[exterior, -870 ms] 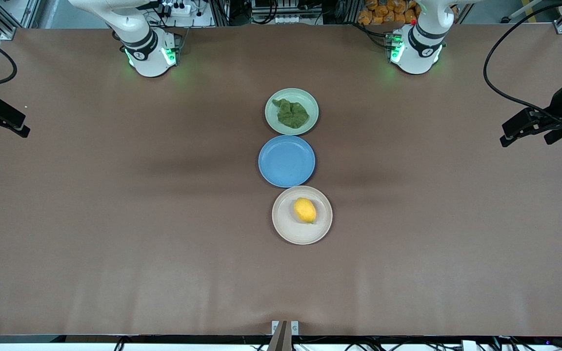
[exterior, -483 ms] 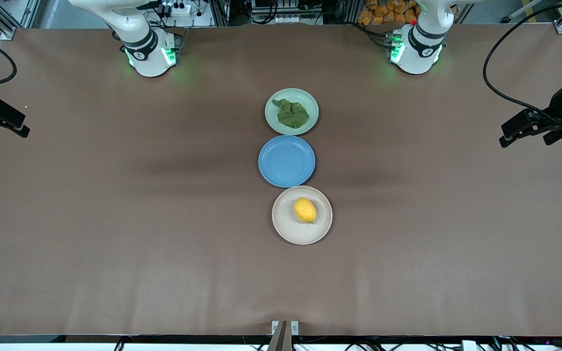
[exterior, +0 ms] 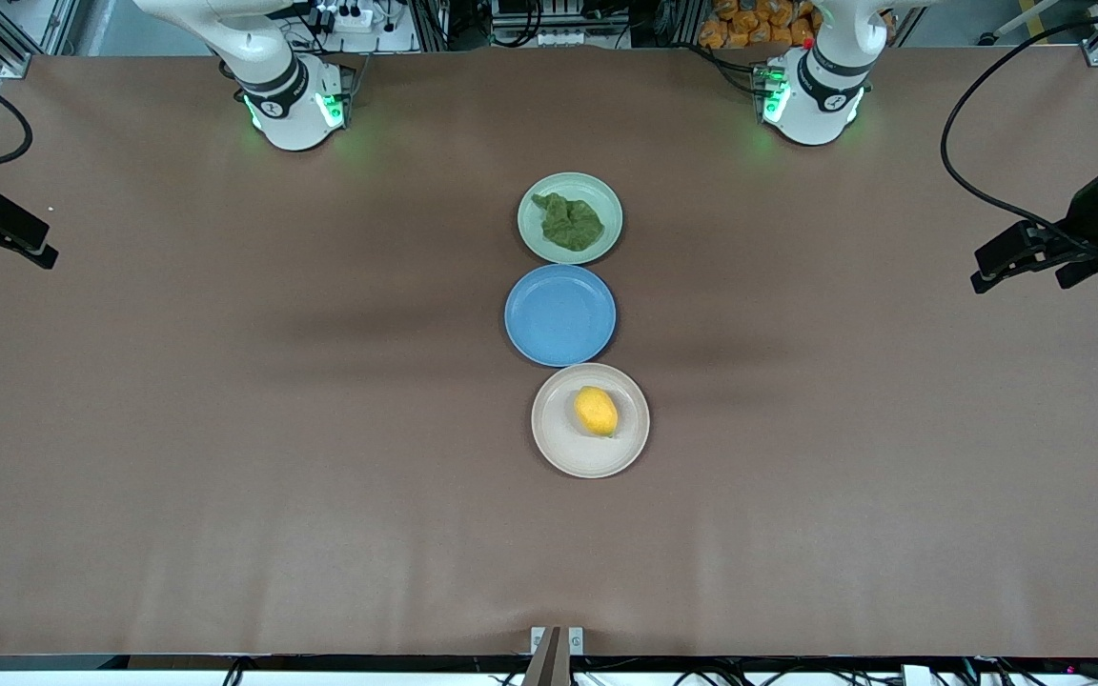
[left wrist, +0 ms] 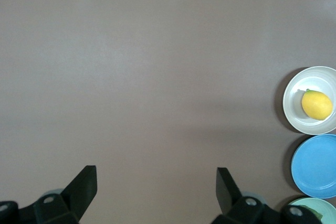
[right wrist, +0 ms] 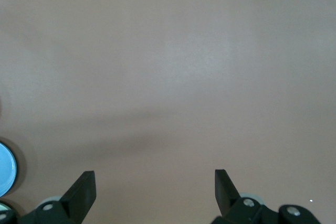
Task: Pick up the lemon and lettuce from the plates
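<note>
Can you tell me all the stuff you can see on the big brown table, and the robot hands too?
lettuce: one, dark green, on the pale green plate.
pale green plate: one, closest to the robot bases.
blue plate: one, empty, between the two others.
beige plate: one, nearest the front camera.
lemon: one, yellow, on the beige plate.
table: one, brown.
left gripper: one, black, open, over bare table at its own end.
right gripper: one, black, open, over bare table at its own end.

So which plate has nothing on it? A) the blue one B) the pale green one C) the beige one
A: the round blue plate is bare, while the dark green wrinkly lettuce sits on the pale green plate and the small yellow lemon on the beige plate.
</note>
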Robot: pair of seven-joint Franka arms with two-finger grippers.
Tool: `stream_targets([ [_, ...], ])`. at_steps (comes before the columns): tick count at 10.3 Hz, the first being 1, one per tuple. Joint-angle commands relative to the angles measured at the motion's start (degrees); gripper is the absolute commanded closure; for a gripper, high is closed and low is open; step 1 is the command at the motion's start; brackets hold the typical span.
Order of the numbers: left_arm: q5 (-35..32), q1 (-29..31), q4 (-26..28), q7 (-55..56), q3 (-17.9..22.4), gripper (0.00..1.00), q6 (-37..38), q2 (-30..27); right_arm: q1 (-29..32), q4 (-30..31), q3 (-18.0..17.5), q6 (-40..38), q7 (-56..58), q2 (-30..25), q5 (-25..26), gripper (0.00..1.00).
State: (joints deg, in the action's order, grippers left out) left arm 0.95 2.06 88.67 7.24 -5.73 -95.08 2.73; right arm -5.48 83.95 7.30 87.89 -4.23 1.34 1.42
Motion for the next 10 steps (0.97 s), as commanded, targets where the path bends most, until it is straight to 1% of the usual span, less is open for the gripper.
stream_targets([
  [1, 1.0, 0.7, -0.9, 0.1, -0.1, 0.00, 0.9, 1.0, 0.2, -0.6, 0.0, -1.0, 0.4, 0.3, -0.2, 0.00],
  [10, 0.8, -0.4, -0.4, 0.1, -0.6, 0.00, 0.9, 2.5, 0.2, -0.6, -0.1, -1.8, 0.0, 0.2, -0.2, 0.00],
])
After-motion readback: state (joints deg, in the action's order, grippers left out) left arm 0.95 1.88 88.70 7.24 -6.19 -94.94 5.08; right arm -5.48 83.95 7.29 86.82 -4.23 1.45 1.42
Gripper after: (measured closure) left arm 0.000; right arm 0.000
